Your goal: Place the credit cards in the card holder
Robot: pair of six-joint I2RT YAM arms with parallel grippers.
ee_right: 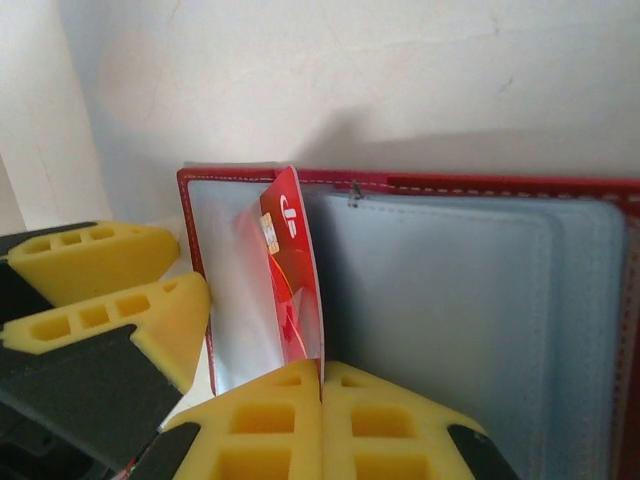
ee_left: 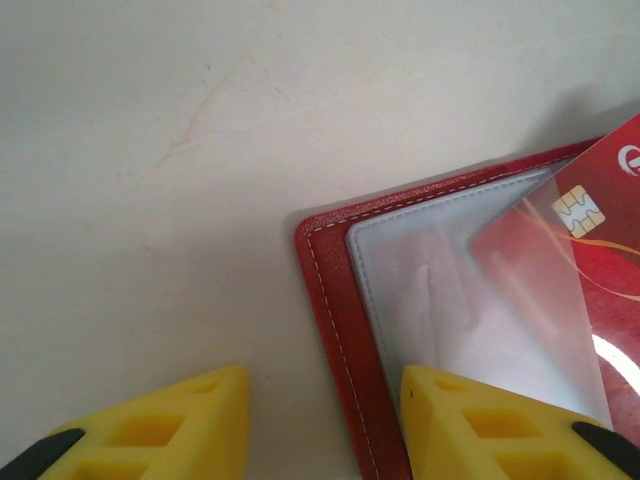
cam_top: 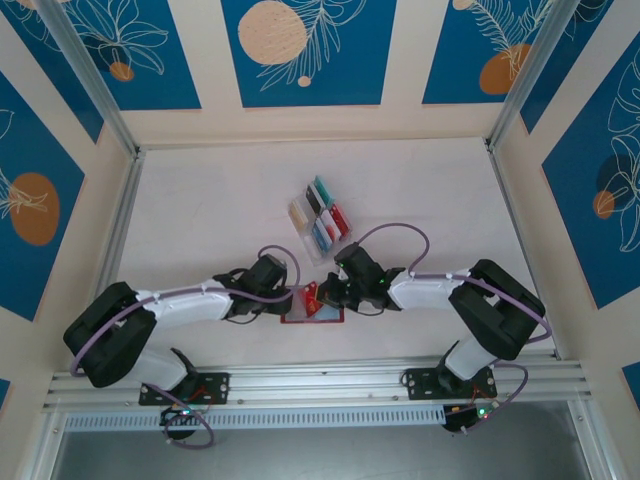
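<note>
From above, the left gripper (cam_top: 291,297) and right gripper (cam_top: 326,292) meet over the open red card holder (cam_top: 313,310) at the near middle of the tabletop (cam_top: 200,220), their jaws too small to judge there; more credit cards (cam_top: 320,212) stand in a clear rack (cam_top: 322,252) just beyond. At the left wrist, the left gripper (ee_left: 325,420) shows jaws parted and gripping nothing, one over bare tabletop, the other over the holder's stitched edge; a red card (ee_left: 600,200), cut off by the frame, lies partly under a clear sleeve (ee_left: 440,290). At the right wrist, the right gripper (ee_right: 322,420) has its jaws pinched together on the lower edge of the red card, which stands upright against the holder; the holder's right side runs out of frame.
</note>
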